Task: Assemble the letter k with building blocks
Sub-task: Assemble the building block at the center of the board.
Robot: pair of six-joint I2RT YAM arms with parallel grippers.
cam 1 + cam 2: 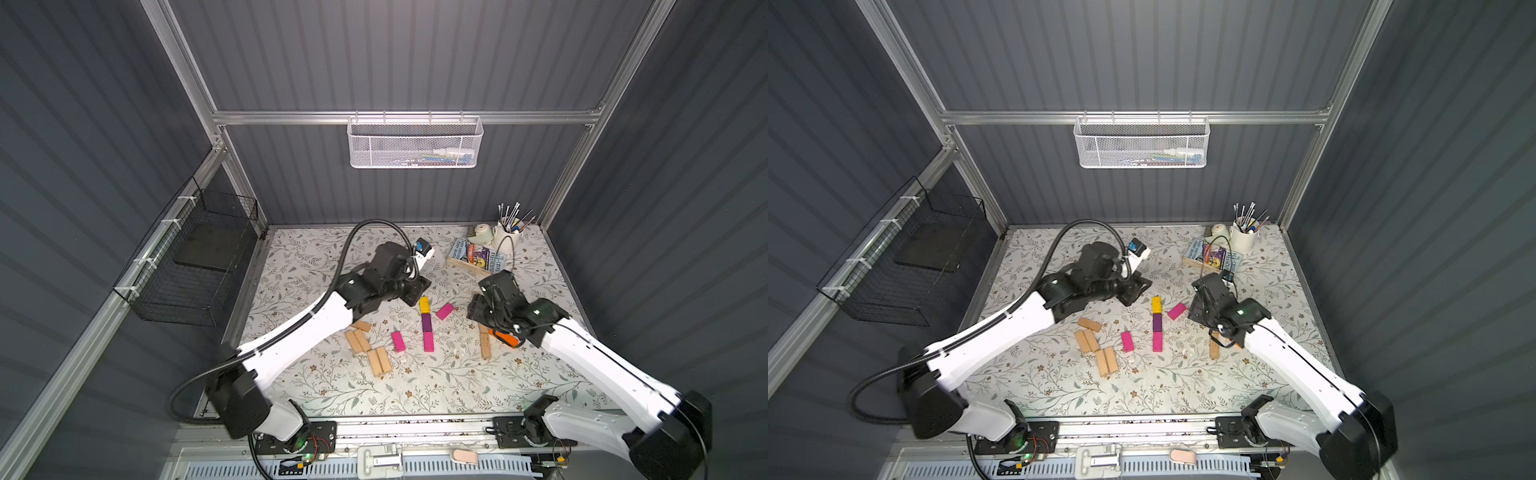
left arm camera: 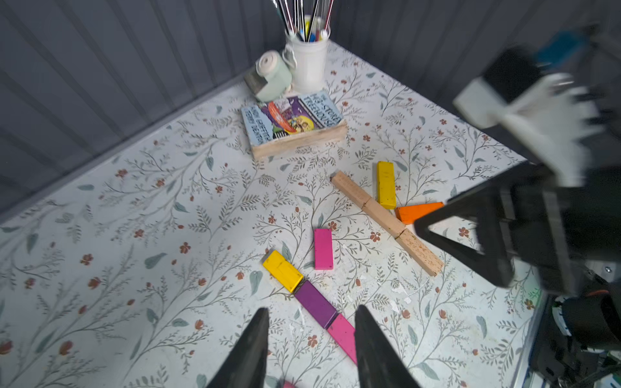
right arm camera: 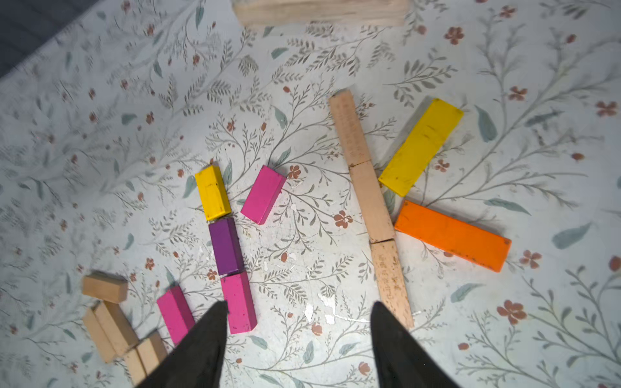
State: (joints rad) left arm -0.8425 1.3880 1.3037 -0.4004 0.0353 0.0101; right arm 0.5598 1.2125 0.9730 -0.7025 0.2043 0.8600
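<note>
Black left gripper and right gripper hover, fingers spread, empty, near a yellow-purple-magenta column of 3 flat wooden blocks.

Bimanual pose: the left arm extends from its base diagonally inward, wrist bent so that the left gripper points down and forward, its two dark fingers parted and empty. The right arm extends inward from the opposite side in a near mirror pose; the right gripper also points down, jaws standing apart and empty. In the left wrist view the right gripper appears blurred. The two grippers are well apart
</note>
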